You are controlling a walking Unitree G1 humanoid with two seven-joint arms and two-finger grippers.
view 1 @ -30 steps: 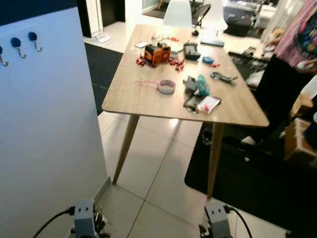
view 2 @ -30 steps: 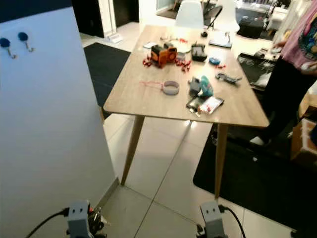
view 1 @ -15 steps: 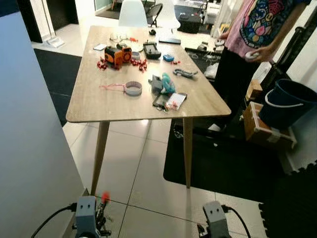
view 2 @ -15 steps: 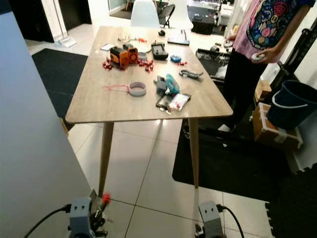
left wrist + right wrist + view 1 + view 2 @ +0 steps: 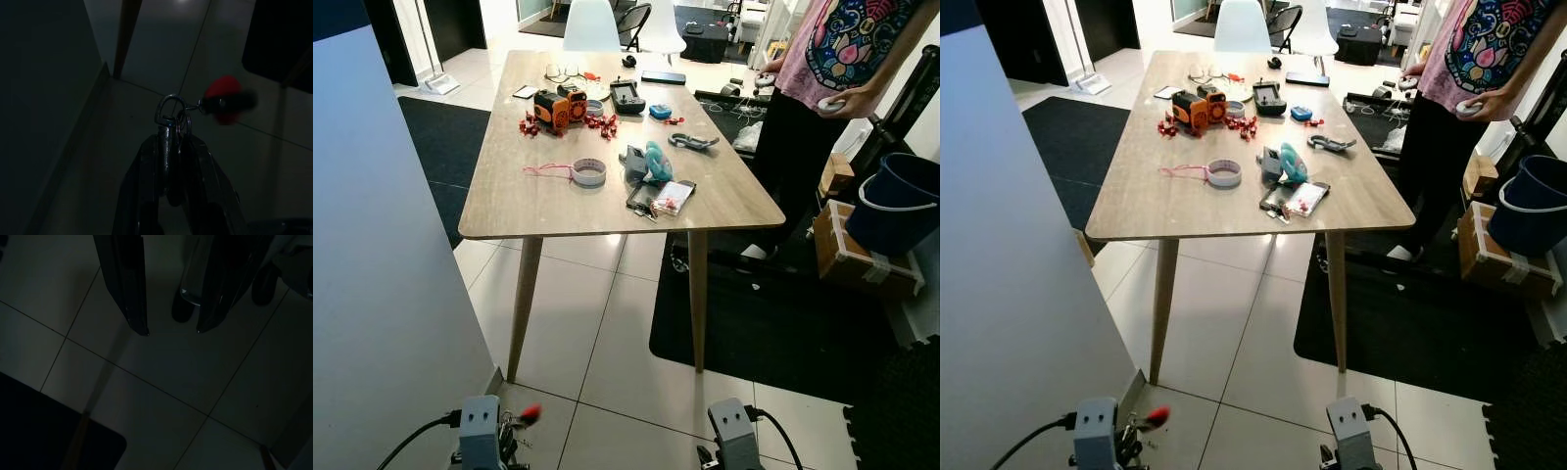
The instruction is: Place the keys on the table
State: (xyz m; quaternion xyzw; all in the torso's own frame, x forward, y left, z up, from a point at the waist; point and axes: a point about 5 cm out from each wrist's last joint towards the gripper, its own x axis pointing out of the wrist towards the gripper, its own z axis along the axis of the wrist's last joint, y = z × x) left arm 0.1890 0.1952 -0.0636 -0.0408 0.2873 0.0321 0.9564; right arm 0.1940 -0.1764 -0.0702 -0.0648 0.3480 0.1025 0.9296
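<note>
My left gripper (image 5: 171, 142) is shut on the keys (image 5: 172, 115), a metal ring with a red tag (image 5: 224, 99) swinging from it. In the left eye view the red tag (image 5: 530, 412) pokes out beside my left wrist at the bottom edge, low over the tiled floor. The wooden table (image 5: 529, 196) stands ahead of me, its near edge some way off and well above the keys. My right gripper (image 5: 168, 330) hangs open over the floor tiles, holding nothing.
Several small items lie on the table: an orange toy (image 5: 554, 105), a tape roll (image 5: 588, 172), a teal object (image 5: 655, 162). A white panel (image 5: 382, 255) stands close on my left. A person (image 5: 832, 69) stands at the table's right side, near a blue bucket (image 5: 899, 201) and a cardboard box (image 5: 862, 257).
The camera has swung right and then settled, so the table now sits centred. The red key tag has shifted slightly beside my left wrist. Both arms stay low.
</note>
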